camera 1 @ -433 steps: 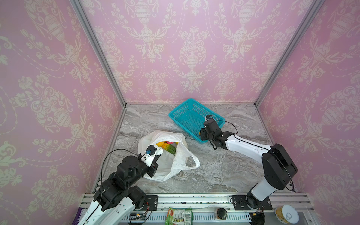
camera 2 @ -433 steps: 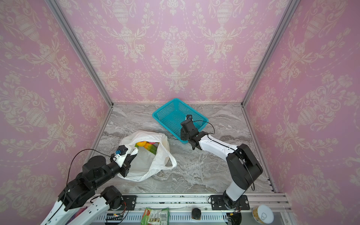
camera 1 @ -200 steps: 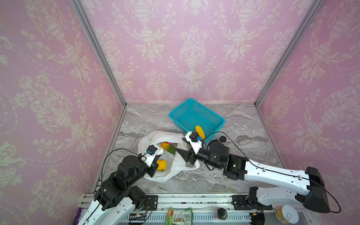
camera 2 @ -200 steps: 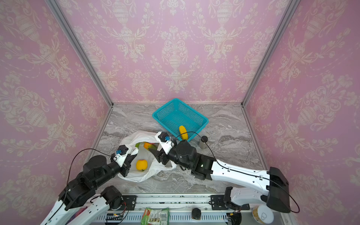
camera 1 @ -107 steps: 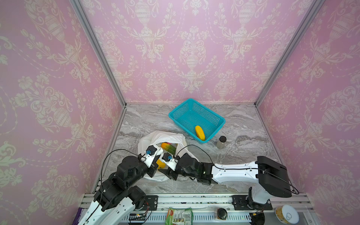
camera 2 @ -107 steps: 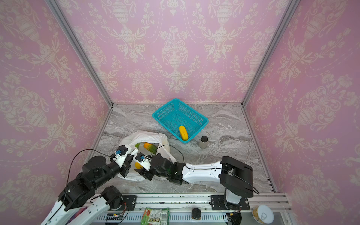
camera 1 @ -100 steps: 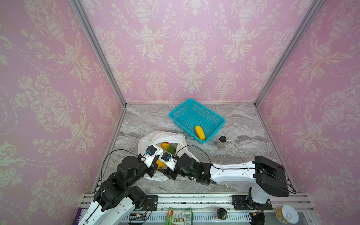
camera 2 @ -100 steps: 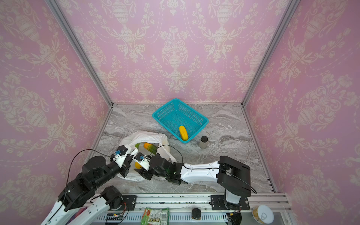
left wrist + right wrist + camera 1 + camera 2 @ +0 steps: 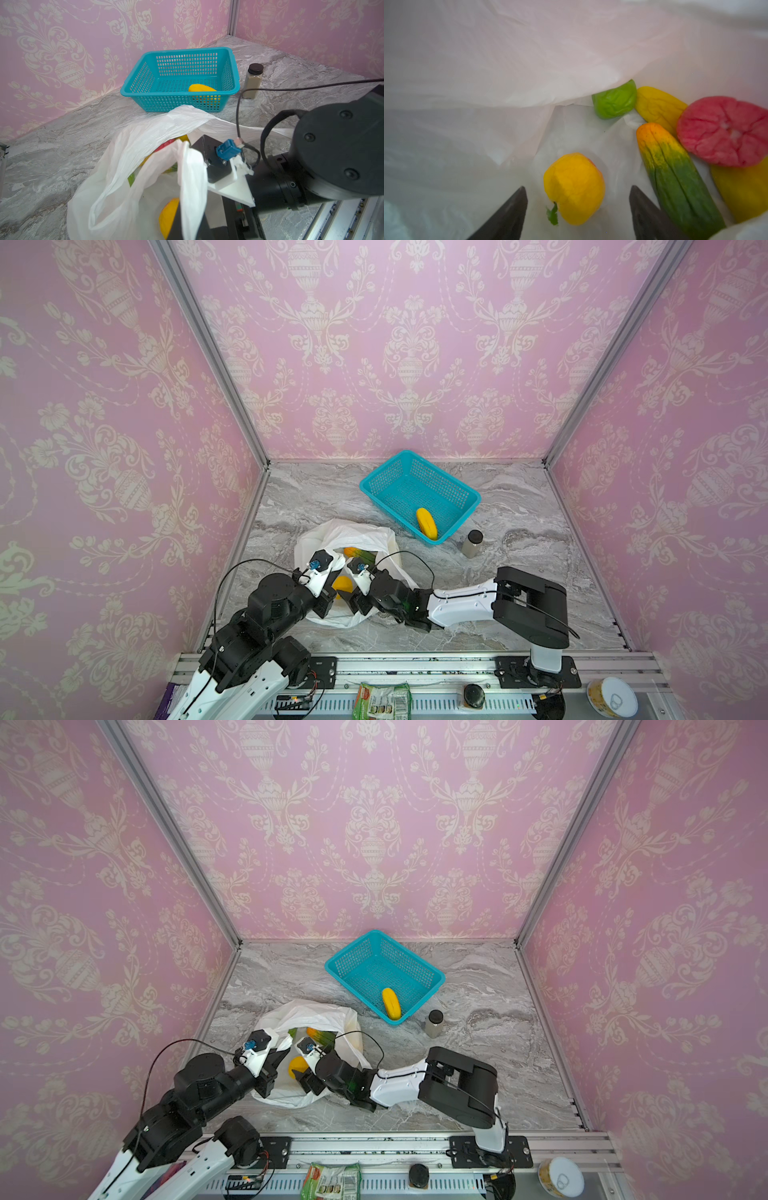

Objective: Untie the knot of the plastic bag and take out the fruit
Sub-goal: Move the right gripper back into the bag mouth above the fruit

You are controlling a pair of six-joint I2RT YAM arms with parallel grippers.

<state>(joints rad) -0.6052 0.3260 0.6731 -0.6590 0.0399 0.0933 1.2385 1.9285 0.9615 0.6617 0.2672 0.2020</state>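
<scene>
Step in hand: fruit removal. No knot is in view and the bag mouth gapes. Left gripper (image 9: 327, 602) is clamped on the plastic bag (image 9: 353, 535) rim, holding it up. Right gripper (image 9: 577, 193) is inside the bag with jaws wide, one finger either side of the yellow apple (image 9: 571, 178); contact is unclear. The orange-green mango (image 9: 675, 172) and pink-red ball (image 9: 724, 133) lie close beside it. One yellow fruit (image 9: 426, 523) sits in the teal basket (image 9: 390, 485), with a jar (image 9: 473, 543) just beside the basket. Next, likely: close on the apple without pinching film, then lift it out through the mouth.
</scene>
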